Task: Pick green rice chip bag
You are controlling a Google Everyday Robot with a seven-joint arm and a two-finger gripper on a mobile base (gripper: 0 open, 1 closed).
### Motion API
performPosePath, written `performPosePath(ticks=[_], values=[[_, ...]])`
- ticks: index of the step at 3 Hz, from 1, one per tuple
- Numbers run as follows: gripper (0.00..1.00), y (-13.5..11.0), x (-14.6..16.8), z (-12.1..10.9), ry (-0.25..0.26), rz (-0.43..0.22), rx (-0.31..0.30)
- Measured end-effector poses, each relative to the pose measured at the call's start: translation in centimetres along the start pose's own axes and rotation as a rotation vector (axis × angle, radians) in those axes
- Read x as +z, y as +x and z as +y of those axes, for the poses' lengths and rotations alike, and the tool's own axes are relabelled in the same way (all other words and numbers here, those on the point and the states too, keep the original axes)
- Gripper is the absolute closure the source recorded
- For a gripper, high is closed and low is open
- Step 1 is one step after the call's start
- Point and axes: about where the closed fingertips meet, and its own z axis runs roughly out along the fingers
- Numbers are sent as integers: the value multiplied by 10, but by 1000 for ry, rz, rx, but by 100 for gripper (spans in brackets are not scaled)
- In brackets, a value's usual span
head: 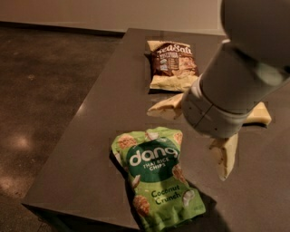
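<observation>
The green bag (156,179) is lying flat on the dark tabletop (102,131), close to the near edge and toward the front left corner. Its label is facing up, showing white "dang Thai Rice Chips" on a dark green centre and "Coconut Crunch" lower down. The bag is sitting slightly askew, with its top end pointing toward the far side and its bottom end reaching almost to the near edge. Nothing is touching it.

The hand (224,158) is hanging to the right of the green bag, level with the bag's upper half and clearly apart from it. Its cream tip is pointing down toward the tabletop. It is open, and it is not touching the tabletop. It is holding nothing that can be seen.

The thick pale grey arm (240,86) is reaching in from the upper right corner and covering much of the right side of the tabletop. A cream piece (165,106) is sticking out on the left of the wrist, just in front of the brown bag (172,63).

The brown bag is lying flat on the far part of the tabletop, well apart from the green bag, with its cream bottom edge facing the near side.

A dark shadow is spreading over the tabletop to the right of the green bag's lower end. The dark floor (45,90) is showing on the left, and a pale wall (113,11) is running along the top.
</observation>
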Motion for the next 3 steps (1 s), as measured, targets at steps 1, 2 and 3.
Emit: performPosePath(ticks=[1, 2, 3], values=[[0, -18, 11, -3, -17, -4, -153], [0, -27, 22, -5, -51, -4, -259], [0, -31, 32, -6, -85, 13, -344]])
